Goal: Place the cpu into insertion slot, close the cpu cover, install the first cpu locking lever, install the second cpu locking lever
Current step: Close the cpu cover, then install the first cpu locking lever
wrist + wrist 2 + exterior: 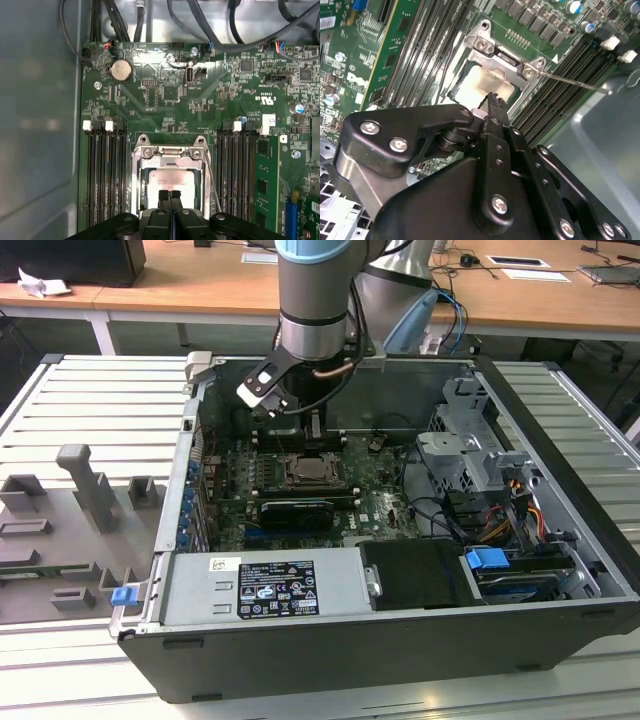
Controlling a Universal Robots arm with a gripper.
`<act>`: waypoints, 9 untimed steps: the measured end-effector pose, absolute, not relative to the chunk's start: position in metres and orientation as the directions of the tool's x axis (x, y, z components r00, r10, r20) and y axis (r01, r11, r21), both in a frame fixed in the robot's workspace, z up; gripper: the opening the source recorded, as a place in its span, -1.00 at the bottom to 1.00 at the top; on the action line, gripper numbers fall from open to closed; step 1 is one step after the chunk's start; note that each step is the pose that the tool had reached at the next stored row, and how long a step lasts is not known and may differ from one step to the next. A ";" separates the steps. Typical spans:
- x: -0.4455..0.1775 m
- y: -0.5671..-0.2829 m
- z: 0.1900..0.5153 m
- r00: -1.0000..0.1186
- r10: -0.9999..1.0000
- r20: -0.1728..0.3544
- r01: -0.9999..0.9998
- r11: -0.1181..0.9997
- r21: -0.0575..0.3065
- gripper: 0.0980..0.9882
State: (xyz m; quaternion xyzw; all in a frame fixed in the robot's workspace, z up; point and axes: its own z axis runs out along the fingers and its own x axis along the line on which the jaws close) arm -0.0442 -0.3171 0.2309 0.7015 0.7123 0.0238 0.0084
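Note:
The cpu (170, 179) (479, 82) lies flat in the insertion slot (315, 472) on the green board, its pale metal top showing. The silver cpu cover (136, 175) (495, 56) is down around it, framing the chip. A thin locking lever (213, 180) (575, 83) runs along one side of the socket and sticks out at an angle. My gripper (170, 194) (492, 100) (312, 426) hangs just above the socket's near edge, its black fingertips pressed together with nothing visible between them.
Black memory slots (105, 170) (235, 170) flank the socket, with a green card (265, 185) beyond. Cables (210, 30) cross the board's far edge. The case wall (40, 125), power supply (265, 585) and drive cage (470, 440) hem the board in. Grey fixtures (90, 490) stand outside the case.

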 end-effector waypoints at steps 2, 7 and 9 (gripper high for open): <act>-0.047 -0.317 0.231 -0.016 1.000 0.021 0.999 0.015 0.046 -0.98; -0.049 -0.317 0.231 -0.016 1.000 0.021 0.999 0.015 0.046 -0.98; -0.049 -0.317 0.233 -0.016 1.000 0.021 0.999 0.015 0.046 -0.98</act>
